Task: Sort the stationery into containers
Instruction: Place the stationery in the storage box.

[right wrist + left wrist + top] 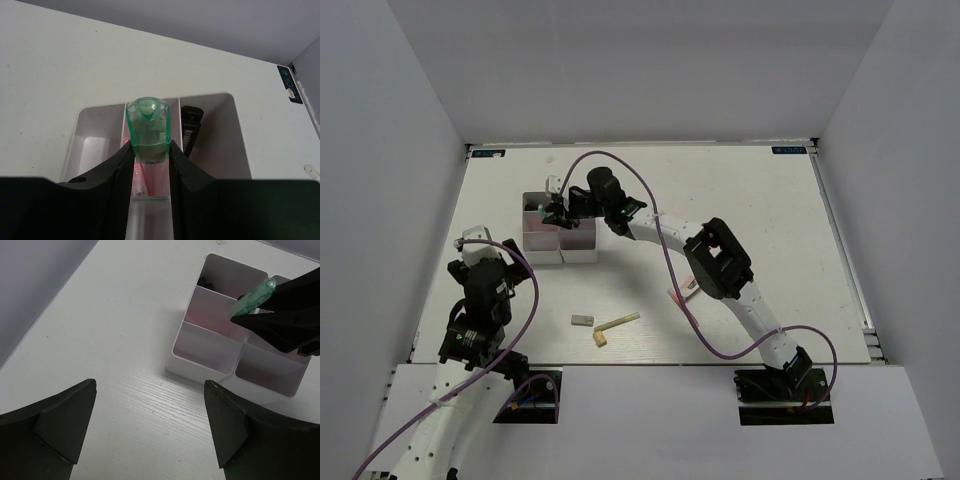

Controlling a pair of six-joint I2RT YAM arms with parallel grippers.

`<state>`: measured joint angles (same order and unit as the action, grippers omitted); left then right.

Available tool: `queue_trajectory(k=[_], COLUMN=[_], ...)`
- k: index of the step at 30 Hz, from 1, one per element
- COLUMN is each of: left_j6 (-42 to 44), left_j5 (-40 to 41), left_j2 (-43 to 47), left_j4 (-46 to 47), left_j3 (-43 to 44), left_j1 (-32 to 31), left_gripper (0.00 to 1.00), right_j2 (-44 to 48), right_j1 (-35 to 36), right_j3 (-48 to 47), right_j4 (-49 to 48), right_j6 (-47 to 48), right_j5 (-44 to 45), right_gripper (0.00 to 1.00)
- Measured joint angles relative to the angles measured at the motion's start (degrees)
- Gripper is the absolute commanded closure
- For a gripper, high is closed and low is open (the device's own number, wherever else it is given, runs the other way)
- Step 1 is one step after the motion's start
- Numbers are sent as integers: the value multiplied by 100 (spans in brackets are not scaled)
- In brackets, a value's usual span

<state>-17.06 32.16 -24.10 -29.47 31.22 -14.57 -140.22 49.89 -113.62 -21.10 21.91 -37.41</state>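
Note:
My right gripper [148, 150] is shut on a pale green tube [148, 129], held over the middle compartments of the white organizer box [225, 145]. From above, the right gripper [556, 212] hovers over the box [578, 252] with the tube's green tip [549, 208] just showing. A black-capped item [190, 127] lies in one compartment and a pink one [138, 183] in the compartment under the tube. My left gripper [150, 425] is open over bare table, left of and nearer than the box [205, 347]. The tube [254, 297] also shows in the left wrist view.
A grey block [582, 321], a yellowish stick [618, 321] and a small yellow piece [600, 340] lie near the front middle. A pink stick [676, 297] peeks from beside the right arm. White walls enclose the table on three sides.

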Motion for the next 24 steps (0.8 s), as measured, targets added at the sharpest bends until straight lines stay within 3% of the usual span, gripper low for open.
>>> queue_trajectory(k=[11,14,17,24], left_j6=[0,0,-2,0], left_j5=[0,0,0,2], left_j2=[15,22,22,22], left_j4=[0,0,0,0], left_j3=[0,0,0,0], left_j1=[0,0,0,0], left_gripper=[2,2,2,2], right_j2=[0,0,2,33], right_j1=[17,39,66,96], right_j3=[269,313,398,507], right_j4=[13,-13,-96,-275], right_j6=[426,483,535,555], right_j5=[299,302,293,339], right_gripper=[99,75,62,50])
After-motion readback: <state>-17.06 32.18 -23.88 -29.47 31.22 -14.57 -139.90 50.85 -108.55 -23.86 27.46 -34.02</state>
